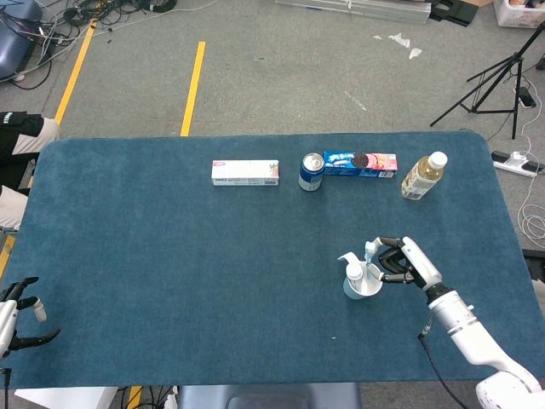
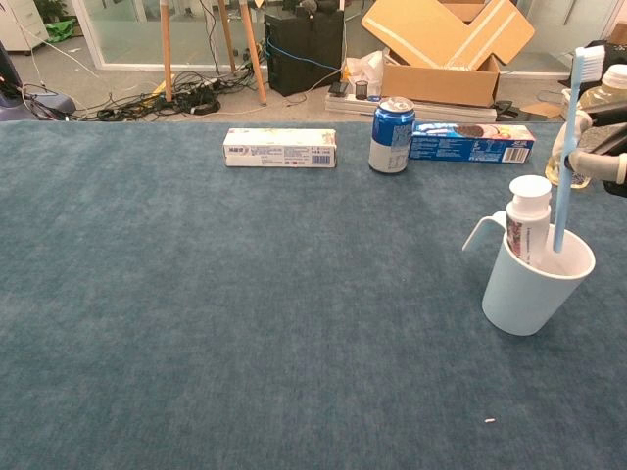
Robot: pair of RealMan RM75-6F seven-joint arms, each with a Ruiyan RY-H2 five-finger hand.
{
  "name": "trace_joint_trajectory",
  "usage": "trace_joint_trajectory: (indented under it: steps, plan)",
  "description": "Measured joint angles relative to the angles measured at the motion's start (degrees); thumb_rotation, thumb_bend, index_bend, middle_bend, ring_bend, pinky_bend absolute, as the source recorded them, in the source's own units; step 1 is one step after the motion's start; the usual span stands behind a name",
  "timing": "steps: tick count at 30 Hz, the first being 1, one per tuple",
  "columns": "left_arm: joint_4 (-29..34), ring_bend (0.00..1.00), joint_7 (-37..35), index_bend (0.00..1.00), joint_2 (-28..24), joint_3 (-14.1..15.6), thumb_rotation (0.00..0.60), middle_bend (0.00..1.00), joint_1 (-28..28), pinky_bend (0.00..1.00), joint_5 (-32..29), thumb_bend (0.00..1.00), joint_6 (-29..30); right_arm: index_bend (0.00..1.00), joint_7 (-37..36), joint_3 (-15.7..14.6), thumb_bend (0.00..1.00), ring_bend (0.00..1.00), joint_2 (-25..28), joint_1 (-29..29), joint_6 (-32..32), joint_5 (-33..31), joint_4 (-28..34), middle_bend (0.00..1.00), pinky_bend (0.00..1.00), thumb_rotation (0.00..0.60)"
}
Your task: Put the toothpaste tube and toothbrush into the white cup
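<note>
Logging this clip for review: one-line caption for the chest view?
Right hand lowers the toothbrush into the white cup beside the toothpaste tube.

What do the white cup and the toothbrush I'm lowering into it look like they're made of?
White cup: likely matte plastic, judging by its thin rim, moulded handle and even, dull white surface. Toothbrush: pale blue, slightly translucent handle, probably plastic, with white bristles on top; the right hand holds it.

A deep blue-green table carries a white cup, a pale blue toothbrush, a white-capped toothpaste tube, a blue can, a blue biscuit box — and a white hand with black fingers.
</note>
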State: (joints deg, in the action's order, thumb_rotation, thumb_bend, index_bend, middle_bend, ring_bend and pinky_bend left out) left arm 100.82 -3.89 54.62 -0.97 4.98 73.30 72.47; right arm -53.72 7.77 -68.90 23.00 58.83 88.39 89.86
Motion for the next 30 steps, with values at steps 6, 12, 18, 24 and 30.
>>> trace_joint_trajectory:
  steps: [6,12,18,24,30]
  plan:
    - [0.1,0.12,-0.4,0.62,-0.2,0.1,0.600,0.15,0.0,0.19,0.1,0.00,-0.1,0.69,-3.2,-1.6,0.28,1.00,-1.6,0.7,0.9,1.3,-3.4,1.00,1.00,0.600]
    - [0.1,0.12,-0.7,0.62,-0.3,0.1,0.600,0.15,0.0,0.19,0.1,0.00,-0.2,0.69,-5.5,-3.2,0.27,1.00,-2.7,1.3,2.0,2.5,-5.8,1.00,1.00,0.600]
    - [0.1,0.12,-0.7,0.62,-0.3,0.1,0.600,0.15,0.0,0.19,0.2,0.00,-0.2,0.69,-6.6,-4.4,0.27,1.00,-2.6,1.5,3.1,2.9,-6.6,1.00,1.00,0.600]
    - [0.0,0.12,-0.6,0.62,-0.2,0.1,0.600,0.15,0.1,0.19,0.1,0.00,-0.3,0.63,-6.8,-5.1,0.26,1.00,-2.3,1.7,3.6,2.7,-6.9,1.00,1.00,0.600]
    - [0.1,0.12,-0.5,0.62,-0.2,0.1,0.600,0.15,0.1,0.19,0.0,0.00,-0.3,0.62,-6.7,-5.7,0.26,1.00,-2.2,1.9,3.7,2.3,-7.2,1.00,1.00,0.600]
